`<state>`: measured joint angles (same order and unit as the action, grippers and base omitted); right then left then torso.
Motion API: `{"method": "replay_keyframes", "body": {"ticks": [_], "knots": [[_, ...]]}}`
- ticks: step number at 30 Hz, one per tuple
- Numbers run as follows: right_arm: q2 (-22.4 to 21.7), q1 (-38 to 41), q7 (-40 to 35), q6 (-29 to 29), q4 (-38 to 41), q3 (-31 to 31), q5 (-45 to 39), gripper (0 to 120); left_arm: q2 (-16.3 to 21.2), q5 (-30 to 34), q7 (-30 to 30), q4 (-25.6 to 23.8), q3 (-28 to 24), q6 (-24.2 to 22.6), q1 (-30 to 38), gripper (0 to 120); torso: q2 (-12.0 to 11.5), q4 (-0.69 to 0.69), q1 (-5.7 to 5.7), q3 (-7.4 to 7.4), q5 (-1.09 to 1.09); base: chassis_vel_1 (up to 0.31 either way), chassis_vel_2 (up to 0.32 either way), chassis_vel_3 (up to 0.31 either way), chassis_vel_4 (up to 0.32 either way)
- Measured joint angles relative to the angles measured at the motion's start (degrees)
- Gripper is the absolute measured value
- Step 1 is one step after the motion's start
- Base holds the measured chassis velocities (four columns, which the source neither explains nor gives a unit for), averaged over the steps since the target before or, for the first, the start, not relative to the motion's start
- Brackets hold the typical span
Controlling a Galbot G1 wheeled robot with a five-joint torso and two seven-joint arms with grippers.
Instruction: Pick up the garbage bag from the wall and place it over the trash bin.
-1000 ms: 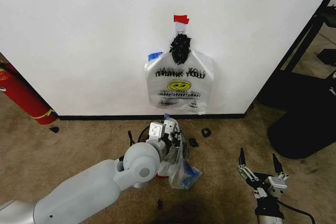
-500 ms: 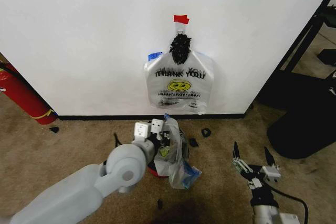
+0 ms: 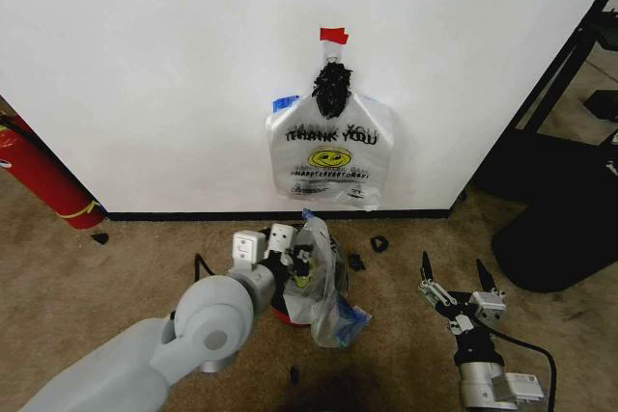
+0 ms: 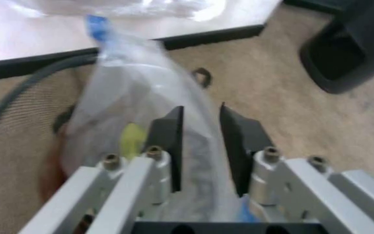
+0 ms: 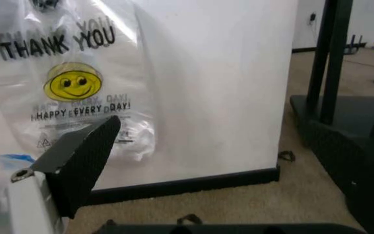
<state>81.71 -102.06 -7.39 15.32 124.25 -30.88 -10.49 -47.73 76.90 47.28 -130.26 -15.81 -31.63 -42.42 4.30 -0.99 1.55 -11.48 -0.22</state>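
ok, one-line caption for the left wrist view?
Left tool slightly open at the crinkly garbage bag above the mesh trash bin, by the wall.

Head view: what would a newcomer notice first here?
First, the white smiley bag hanging on the wall under red tape. Below it, the left gripper is slightly open by the see-through garbage bag at the trash bin. The right gripper hovers open over the carpet.

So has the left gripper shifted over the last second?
Yes. The left gripper, slightly open by the see-through crinkly garbage bag, has moved toward the robot's left, judged against the red tape piece on the white wall.
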Motion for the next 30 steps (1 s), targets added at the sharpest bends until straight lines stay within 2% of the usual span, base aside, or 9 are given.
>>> {"method": "replay_keyframes", "body": {"ticks": [5,6,8,13,18,19,25,27,30], "knots": [[0.36,-0.93,0.07,0.7,0.01,-0.36,0.02,100,-0.95,-0.11,-0.43,0.13,-2.44,-0.16,1.42,44,0.0,-0.02,0.0,0.0,0.0,0.0,0.0,0.0,0.0],[0.55,-1.43,0.24,1.06,0.03,-0.46,0.04,100,-1.79,-0.23,-0.12,1.16,-4.02,-0.55,2.63,49,0.0,0.03,0.0,0.0,0.03,0.0,0.0,0.0,0.0],[0.84,-2.44,0.76,1.68,0.2,-0.67,0.13,100,-3.55,-0.46,1.61,3.95,-6.73,-1.68,5.35,59,0.0,-0.01,0.0,0.0,0.02,0.0,0.0,0.0,0.0],[0.99,-2.73,0.8,2.06,0.32,-1.22,0.01,100,-4.38,-0.75,3.26,6.45,-8.29,-2.74,6.73,75,0.0,0.02,0.0,0.0,0.0,0.0,0.0,0.0,0.0],[1.05,-2.68,0.79,2.16,0.22,-1.3,-0.08,100,-5.59,-1.18,3.61,8.66,-8.98,-1.55,7.2,58,0.0,0.01,0.0,0.0,0.0,0.0,0.0,0.0,0.0],[1.05,-2.68,0.79,2.16,0.22,-1.3,-0.08,100,-5.59,-1.18,3.61,8.66,-8.98,-1.55,7.2,58,0.0,0.01,0.0,0.0,0.0,0.0,0.0,0.0,0.0],[1.01,-2.61,0.77,2.3,-0.28,-1.4,-0.17,100,-6.18,-1.01,3.6,9.78,-9.27,-0.76,7.6,31,0.0,0.01,0.0,0.0,0.0,0.0,0.0,0.0,0.0],[0.99,-2.56,0.77,2.3,-0.32,-1.42,-0.22,100,-6.18,-0.96,3.6,9.88,-9.3,-0.74,7.59,28,0.0,0.01,0.0,0.0,0.0,0.0,0.0,0.0,0.0],[1.02,-2.35,0.74,2.29,-0.52,-1.49,-0.33,100,-6.34,-0.86,3.6,10.25,-9.65,-0.68,7.57,16,0.0,0.01,0.0,0.0,0.0,0.0,0.0,0.0,0.0]]}}
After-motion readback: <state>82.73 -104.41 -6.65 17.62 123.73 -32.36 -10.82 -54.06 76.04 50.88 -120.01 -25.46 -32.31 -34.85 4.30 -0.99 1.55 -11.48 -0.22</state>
